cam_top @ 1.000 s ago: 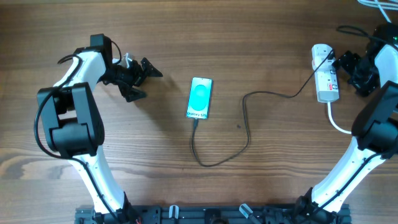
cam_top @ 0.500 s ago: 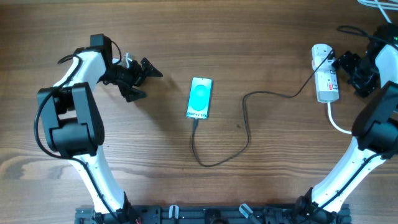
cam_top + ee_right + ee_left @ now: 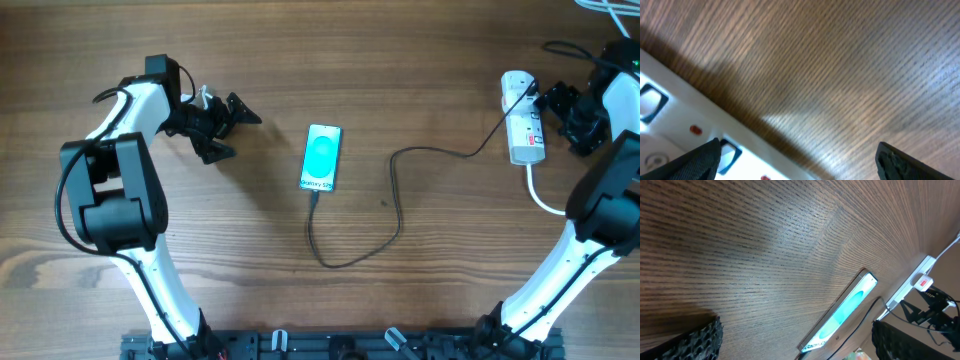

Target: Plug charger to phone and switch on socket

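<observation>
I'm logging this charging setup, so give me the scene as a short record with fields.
Phone: flat mid-table, screen lit teal
Charger: black cable looping from the phone's lower edge to the socket
Socket: white strip, far right of table
Left jaws: open, empty, left of the phone
Right jaws: open, empty, beside the socket

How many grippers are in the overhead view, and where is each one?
2. The left gripper, open, is at the upper left, left of the phone. The right gripper, open, is at the upper right, beside the socket.
</observation>
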